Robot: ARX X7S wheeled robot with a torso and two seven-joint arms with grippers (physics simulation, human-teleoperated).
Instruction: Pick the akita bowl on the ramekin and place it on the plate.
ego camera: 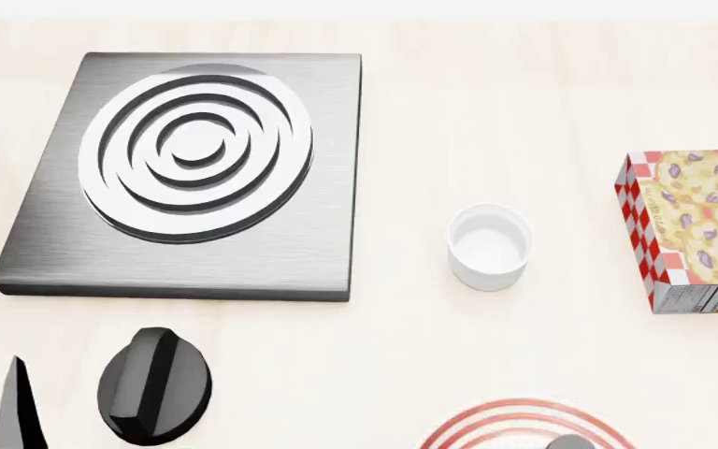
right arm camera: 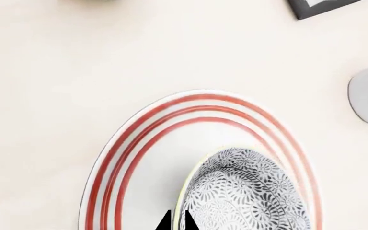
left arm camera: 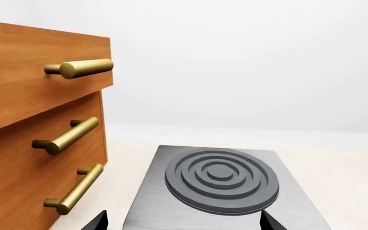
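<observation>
Right gripper (right arm camera: 177,221) fingertips pinched on the akita bowl (right arm camera: 245,194) rim, grasping it. Bowl sits over the plate (right arm camera: 145,158), inside its red rings; contact unclear. Beyond the plate, ramekin (ego camera: 490,246) stands empty on the pale wood counter (ego camera: 522,103). Past the ramekin, grey hob (ego camera: 191,168); cookie box (ego camera: 696,229) to the ramekin's other side. Left gripper (left arm camera: 180,223) tips spread, released, near the hob. Wooden drawers (left arm camera: 37,139) with brass handles beside the hob, white wall behind.
</observation>
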